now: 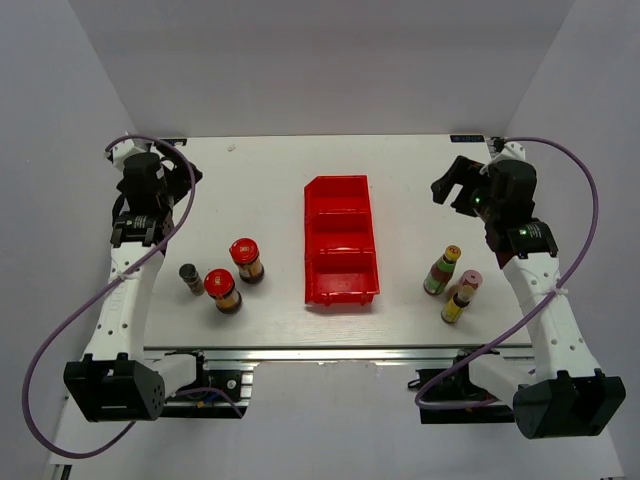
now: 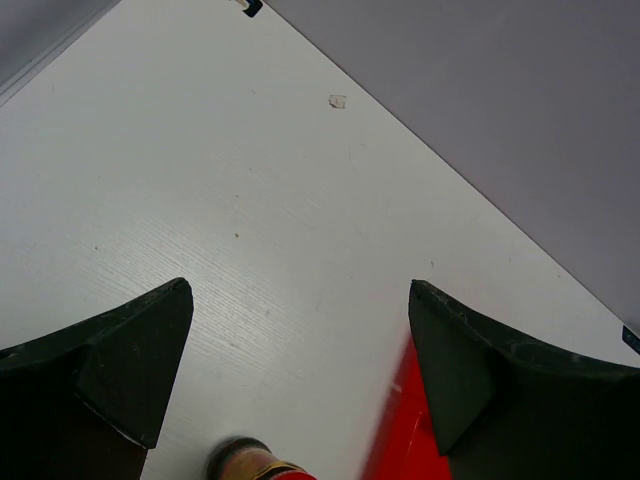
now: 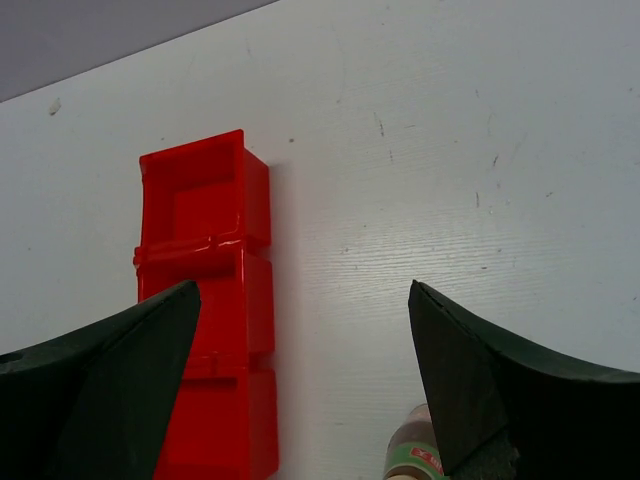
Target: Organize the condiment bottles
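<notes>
Two squat dark jars with red lids stand left of centre, one behind the other. A small dark-capped bottle stands beside them. A slim green-labelled, yellow-capped bottle and a pink-capped bottle stand at the right. My left gripper is open and empty, raised at the back left. Its wrist view shows one jar's edge below. My right gripper is open and empty, raised at the back right, with the green-labelled bottle under it.
A red three-compartment tray with nothing in it lies lengthwise at the table's centre. It also shows in the right wrist view and at the left wrist view's bottom edge. White walls enclose the table at the back and sides.
</notes>
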You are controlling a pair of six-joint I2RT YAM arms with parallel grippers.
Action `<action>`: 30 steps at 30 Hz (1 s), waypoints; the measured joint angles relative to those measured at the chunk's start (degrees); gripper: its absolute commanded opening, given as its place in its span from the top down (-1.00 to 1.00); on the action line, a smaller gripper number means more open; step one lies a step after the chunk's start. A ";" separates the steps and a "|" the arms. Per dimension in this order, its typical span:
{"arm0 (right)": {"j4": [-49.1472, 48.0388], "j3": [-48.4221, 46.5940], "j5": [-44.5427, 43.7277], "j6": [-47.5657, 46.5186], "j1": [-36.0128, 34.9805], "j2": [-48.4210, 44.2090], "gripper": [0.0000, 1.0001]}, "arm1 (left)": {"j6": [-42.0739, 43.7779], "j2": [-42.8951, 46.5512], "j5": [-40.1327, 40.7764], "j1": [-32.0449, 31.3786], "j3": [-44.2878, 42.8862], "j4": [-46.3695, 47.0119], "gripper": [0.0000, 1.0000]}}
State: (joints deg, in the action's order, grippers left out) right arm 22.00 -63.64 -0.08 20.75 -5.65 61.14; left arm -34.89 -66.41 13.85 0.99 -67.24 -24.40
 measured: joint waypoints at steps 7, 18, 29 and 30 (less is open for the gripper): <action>0.85 2.54 0.59 -0.13 0.00 -2.01 -0.79 | 0.55 -0.33 -1.29 0.00 0.02 0.22 -0.96; 18.05 1.92 -5.57 1.90 -0.02 -7.45 -0.79 | 2.34 -1.16 -4.76 0.00 2.62 2.91 -0.96; 24.70 6.69 -8.17 1.05 -0.04 -11.56 -0.79 | 2.95 -2.64 -6.21 0.00 2.75 3.15 -0.96; 24.63 7.19 -8.33 1.01 -0.04 -10.78 -0.79 | 2.95 -2.62 -6.21 0.00 2.91 3.28 -0.96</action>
State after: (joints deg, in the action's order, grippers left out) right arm 46.63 -56.45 -8.40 21.76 -5.69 50.37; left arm -31.94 -69.04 7.64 0.99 -64.34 -21.12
